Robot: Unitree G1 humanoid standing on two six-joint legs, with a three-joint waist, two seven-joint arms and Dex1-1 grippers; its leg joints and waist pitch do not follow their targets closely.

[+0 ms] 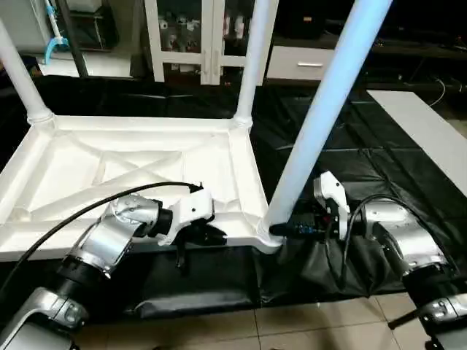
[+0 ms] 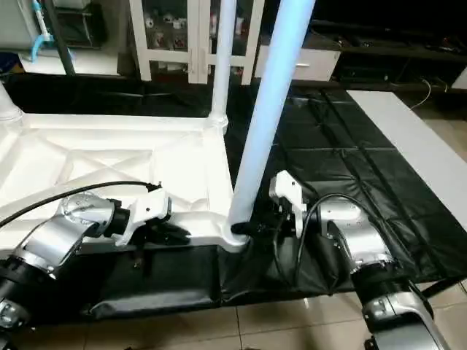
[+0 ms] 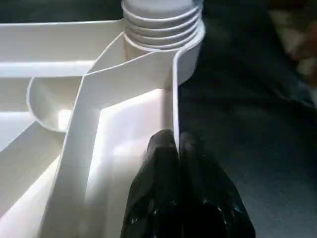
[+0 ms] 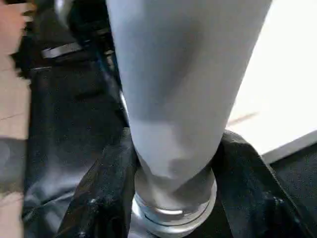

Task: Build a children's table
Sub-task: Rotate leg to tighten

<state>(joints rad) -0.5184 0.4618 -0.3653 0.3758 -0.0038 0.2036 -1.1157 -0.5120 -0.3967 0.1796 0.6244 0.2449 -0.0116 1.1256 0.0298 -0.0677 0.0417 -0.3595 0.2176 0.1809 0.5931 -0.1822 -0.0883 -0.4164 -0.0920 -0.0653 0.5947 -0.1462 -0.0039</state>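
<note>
Lying upside down on a black mat [image 1: 408,182], the white table top [image 1: 146,175] shows its ribbed underside, with three legs standing in view. Near right corner leg [image 1: 321,109] leans slightly, its threaded end sitting in the socket [image 1: 266,237]. Right gripper [image 4: 171,163] straddles that leg's base, one black finger on each side and close against it; whether they actually press it I can't tell. Left gripper [image 3: 173,148] has its jaws pressed together, pinching the top's thin near edge wall beside that socket. White cabinet [image 1: 204,36] behind, tiled floor [image 1: 292,321] in front.
</note>
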